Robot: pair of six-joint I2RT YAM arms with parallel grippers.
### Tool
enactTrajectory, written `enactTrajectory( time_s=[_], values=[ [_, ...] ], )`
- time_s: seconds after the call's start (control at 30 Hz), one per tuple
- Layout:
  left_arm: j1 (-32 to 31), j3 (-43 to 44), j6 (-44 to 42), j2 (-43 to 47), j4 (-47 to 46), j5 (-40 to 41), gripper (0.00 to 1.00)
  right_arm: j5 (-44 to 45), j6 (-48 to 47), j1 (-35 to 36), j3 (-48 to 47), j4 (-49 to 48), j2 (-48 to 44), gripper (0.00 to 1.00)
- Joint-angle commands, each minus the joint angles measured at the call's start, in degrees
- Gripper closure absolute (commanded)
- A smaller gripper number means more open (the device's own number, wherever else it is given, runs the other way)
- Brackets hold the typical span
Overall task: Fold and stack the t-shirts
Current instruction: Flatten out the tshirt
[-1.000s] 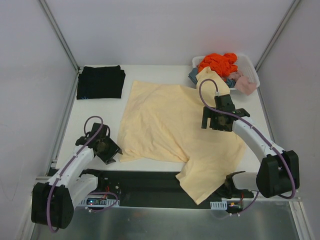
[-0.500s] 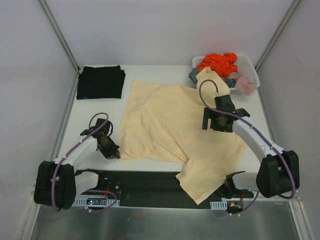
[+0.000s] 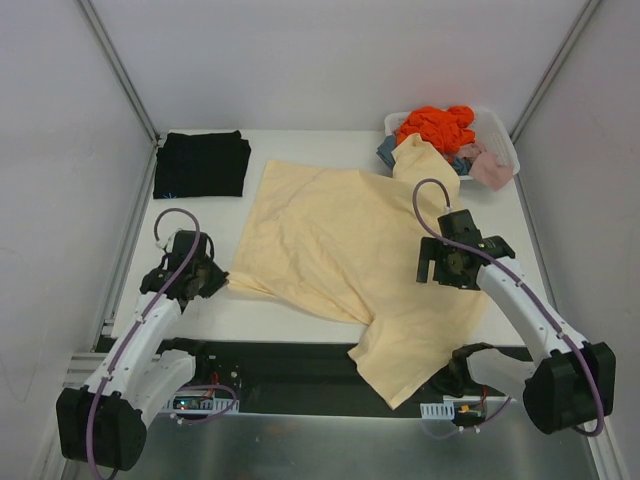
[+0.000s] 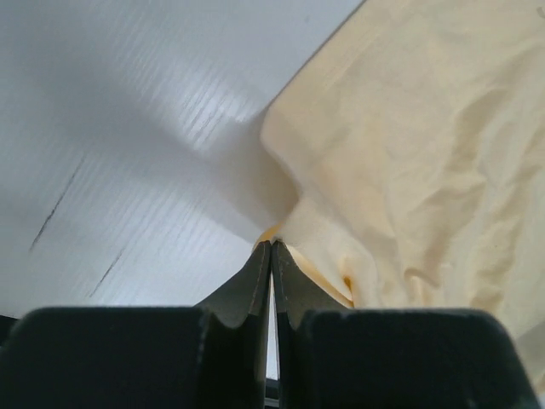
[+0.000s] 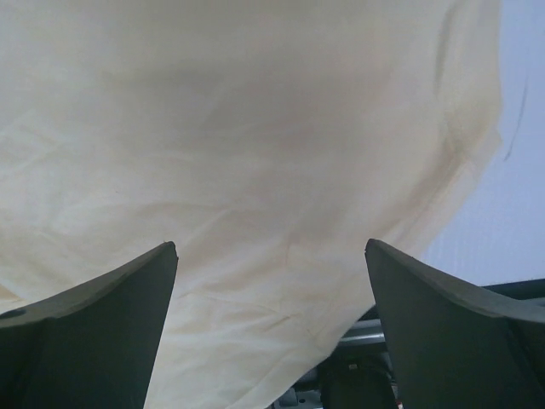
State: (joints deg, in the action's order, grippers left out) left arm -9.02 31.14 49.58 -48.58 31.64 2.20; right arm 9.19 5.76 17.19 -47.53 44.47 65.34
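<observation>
Left gripper (image 4: 271,249), jaws pinching a corner of the cream t-shirt (image 3: 330,235) near the left edge of the table (image 3: 195,215), presumably to spread it; right gripper (image 3: 452,262) hovers over the cloth, jaws spread.

1 white slotted basket (image 3: 507,143) sits at the far right corner of the white table (image 3: 320,145). The basket holds 3 cloths: an orange heap (image 3: 437,125) in its far part, a pink piece (image 3: 490,170) over its near right rim, and a blue-grey one (image 3: 387,152) at its left end. Well left of the basket, 1 metal post (image 3: 118,68) slants up the wall. Nearer than the basket, a black strip (image 3: 290,365) runs along the table's edge.
</observation>
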Motion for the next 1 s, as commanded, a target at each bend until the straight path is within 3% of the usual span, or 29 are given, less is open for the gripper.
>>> enactTrajectory(
  time_s=[0.0, 0.13, 0.27, 0.53, 0.77, 0.87, 0.97],
  values=[
    [-0.2, 6.5, -2.1, 2.5, 3.3, 8.6, 1.0, 5.3, 3.0, -0.3, -0.9, 9.3, -5.1, 0.03],
    [-0.2, 9.8, -4.5, 3.7, 3.3, 11.0, 1.0, 3.6, 5.7, -1.5, 1.0, 11.5, -4.1, 0.03],
    [0.0, 16.3, -8.4, 1.7, 3.2, 18.5, 1.0, 2.9, 5.6, -3.6, 0.2, 13.7, -3.6, 0.03],
    [-0.1, 17.7, -9.9, 0.6, -5.7, 15.1, 1.0, -7.3, 11.0, -4.3, 3.5, 16.6, -5.3, 0.03],
    [-0.1, 15.2, -13.3, 2.4, -11.9, 7.0, 1.0, -12.9, 14.1, -4.3, 8.3, 8.5, -3.4, 0.02],
    [-0.1, 14.2, -12.7, 2.8, -12.2, 7.0, 1.0, -7.4, 12.7, -4.3, 6.5, 5.7, 4.1, 0.11],
    [0.0, 12.9, -11.3, 3.4, -12.1, 9.7, 1.0, -2.3, 11.1, -4.4, 3.4, 2.7, 11.2, 0.29]
  ],
)
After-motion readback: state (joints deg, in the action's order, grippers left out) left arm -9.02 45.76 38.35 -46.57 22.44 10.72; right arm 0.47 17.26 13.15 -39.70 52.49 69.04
